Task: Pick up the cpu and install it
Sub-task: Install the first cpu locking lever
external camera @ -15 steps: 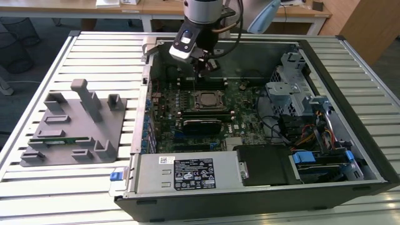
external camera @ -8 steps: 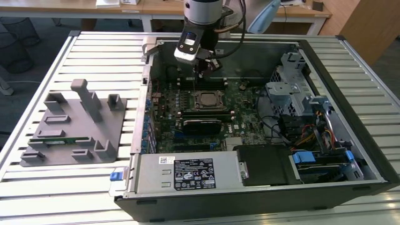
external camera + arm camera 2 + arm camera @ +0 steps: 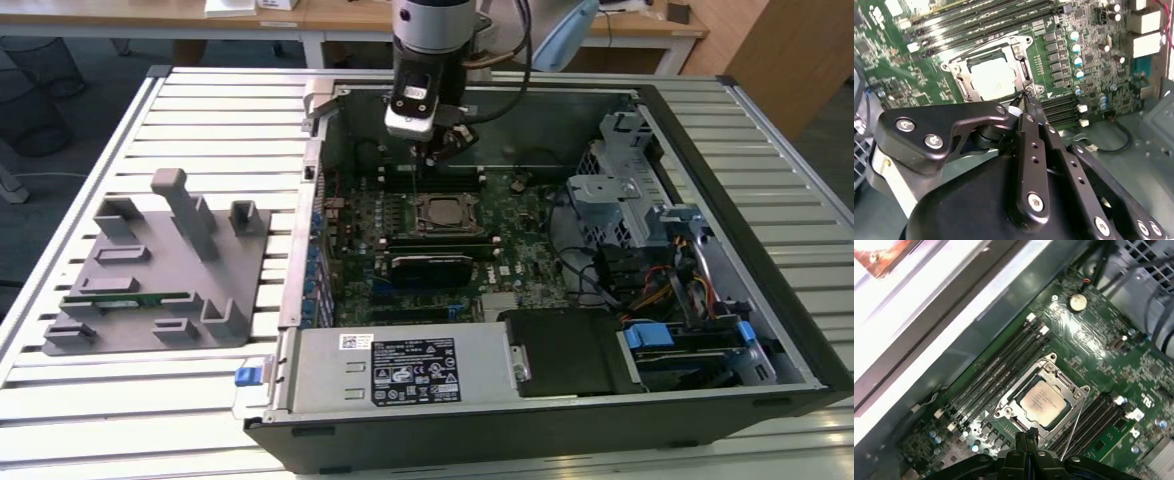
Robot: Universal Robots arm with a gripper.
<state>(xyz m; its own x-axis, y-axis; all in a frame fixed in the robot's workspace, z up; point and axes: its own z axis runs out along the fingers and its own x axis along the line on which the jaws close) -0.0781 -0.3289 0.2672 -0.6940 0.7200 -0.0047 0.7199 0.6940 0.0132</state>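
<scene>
The cpu [image 3: 1043, 401] lies flat inside the square socket frame [image 3: 1004, 407] on the green motherboard, its silvery top facing up; it also shows as cpu [image 3: 993, 80] and cpu [image 3: 438, 213]. My gripper [image 3: 1024, 96] hangs just above the socket's edge, fingers pressed together with nothing visible between them. In the first wrist view the gripper [image 3: 1027, 436] sits at the socket's rim, next to the thin wire lever [image 3: 1074, 424] that stands raised. In the exterior view the gripper [image 3: 434, 152] is inside the open computer case, behind the socket.
The case walls [image 3: 694, 160] surround the board, with a drive cage [image 3: 617, 190] and cables on the exterior view's right and a power supply [image 3: 400, 370] in front. Memory slots [image 3: 994, 375] flank the socket. A grey fixture [image 3: 160, 270] holds a green memory stick [image 3: 127, 299].
</scene>
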